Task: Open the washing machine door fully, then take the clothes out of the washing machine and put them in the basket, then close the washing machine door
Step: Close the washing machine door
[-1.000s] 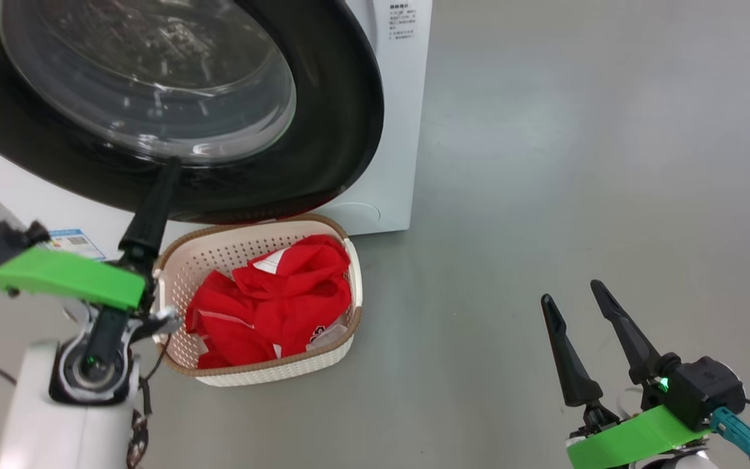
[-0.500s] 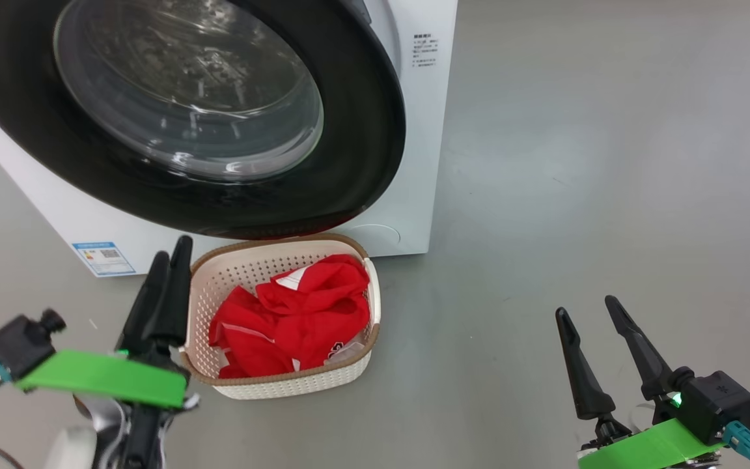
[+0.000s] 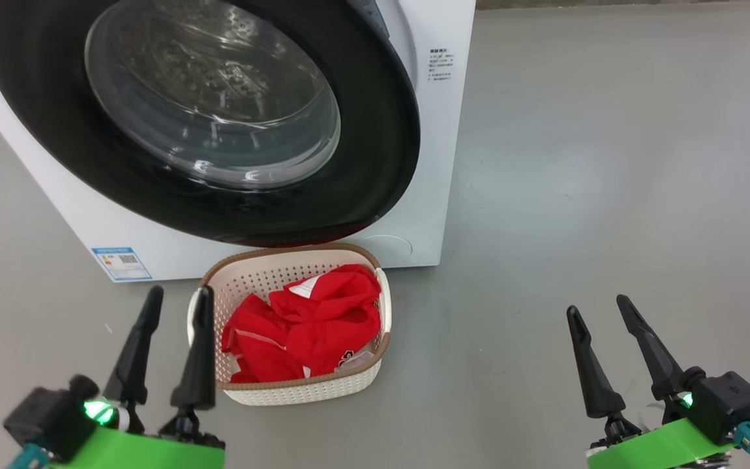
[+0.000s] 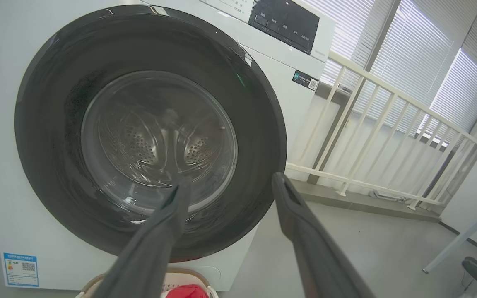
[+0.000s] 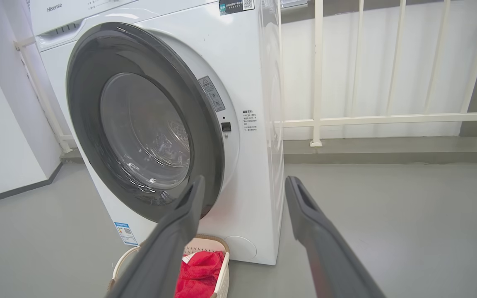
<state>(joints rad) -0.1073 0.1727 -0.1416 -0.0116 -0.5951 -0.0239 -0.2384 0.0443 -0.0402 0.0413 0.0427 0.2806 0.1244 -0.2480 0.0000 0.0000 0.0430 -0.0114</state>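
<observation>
Floor: grey, smooth, faintly glossy. Standing directly on it: white washing machine, at upper left of head view. Just beside its front lower edge, also on floor: cream perforated basket, brown rim, upright. Contact with machine not discernible.
</observation>
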